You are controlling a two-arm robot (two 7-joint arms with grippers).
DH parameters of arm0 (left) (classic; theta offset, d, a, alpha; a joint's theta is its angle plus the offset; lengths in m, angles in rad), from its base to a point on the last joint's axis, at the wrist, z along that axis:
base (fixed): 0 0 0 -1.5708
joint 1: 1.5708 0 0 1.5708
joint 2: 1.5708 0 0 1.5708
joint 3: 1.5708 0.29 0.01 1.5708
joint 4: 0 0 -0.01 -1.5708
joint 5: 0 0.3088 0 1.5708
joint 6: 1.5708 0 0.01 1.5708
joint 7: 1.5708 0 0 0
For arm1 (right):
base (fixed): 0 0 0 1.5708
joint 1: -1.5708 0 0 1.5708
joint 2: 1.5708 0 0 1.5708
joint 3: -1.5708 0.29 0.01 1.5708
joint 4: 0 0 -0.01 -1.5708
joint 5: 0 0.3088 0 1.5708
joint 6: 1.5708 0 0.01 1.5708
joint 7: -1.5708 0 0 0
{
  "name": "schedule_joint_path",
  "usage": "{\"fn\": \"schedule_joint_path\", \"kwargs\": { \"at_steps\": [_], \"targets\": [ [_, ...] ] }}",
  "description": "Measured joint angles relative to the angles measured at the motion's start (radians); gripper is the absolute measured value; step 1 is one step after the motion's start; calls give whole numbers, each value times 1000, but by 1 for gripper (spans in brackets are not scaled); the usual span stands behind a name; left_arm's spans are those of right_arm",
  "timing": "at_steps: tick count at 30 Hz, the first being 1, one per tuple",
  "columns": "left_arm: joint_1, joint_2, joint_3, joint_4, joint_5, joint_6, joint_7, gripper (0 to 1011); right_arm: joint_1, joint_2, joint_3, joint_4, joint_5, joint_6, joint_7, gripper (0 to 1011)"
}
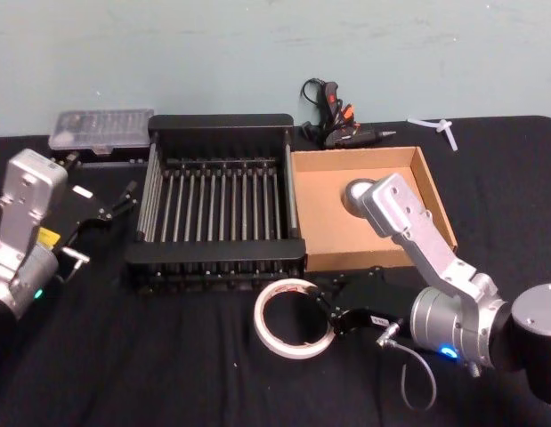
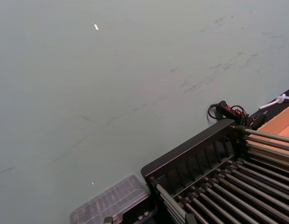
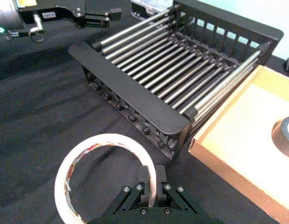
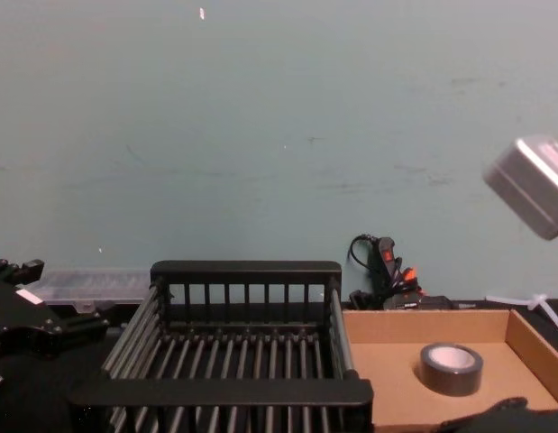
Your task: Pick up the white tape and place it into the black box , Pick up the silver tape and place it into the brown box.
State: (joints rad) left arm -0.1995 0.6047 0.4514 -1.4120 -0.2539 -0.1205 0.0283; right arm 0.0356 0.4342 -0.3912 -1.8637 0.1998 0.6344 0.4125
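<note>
Silver tape sits seemingly half-hidden behind right arm.

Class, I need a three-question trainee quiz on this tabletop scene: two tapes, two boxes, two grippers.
1. True or false: the silver tape lies inside the brown box.
2. What does the right gripper pinch?
A. white tape
B. glue gun
C. black box rim
3. Fill in: the left gripper sits beside the black box's ____ side.

Key: 1 true; 2 A; 3 left.
</note>
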Motion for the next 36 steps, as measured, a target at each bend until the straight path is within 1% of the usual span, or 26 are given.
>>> {"fn": "schedule_joint_path", "kwargs": {
  "at_steps": [12,16,21,25,30,36],
  "targets": [
    [0,0,0,0,0,0,0,1001,-23,45,0,-53,35,-15,6,98],
    [0,0,0,0,0,0,0,1001,-27,51,6,-62,40,-26,-3,98],
    [0,0,0,0,0,0,0,1001,-21,52,19,-66,43,-56,-25,98],
    [0,0,0,0,0,0,0,1001,-2,47,25,-60,43,-79,-36,98],
    [0,0,0,0,0,0,0,1001,41,37,26,-37,43,-101,-40,98],
    [0,0,0,0,0,0,0,1001,109,17,12,16,34,-121,-40,98]
  ]
}}
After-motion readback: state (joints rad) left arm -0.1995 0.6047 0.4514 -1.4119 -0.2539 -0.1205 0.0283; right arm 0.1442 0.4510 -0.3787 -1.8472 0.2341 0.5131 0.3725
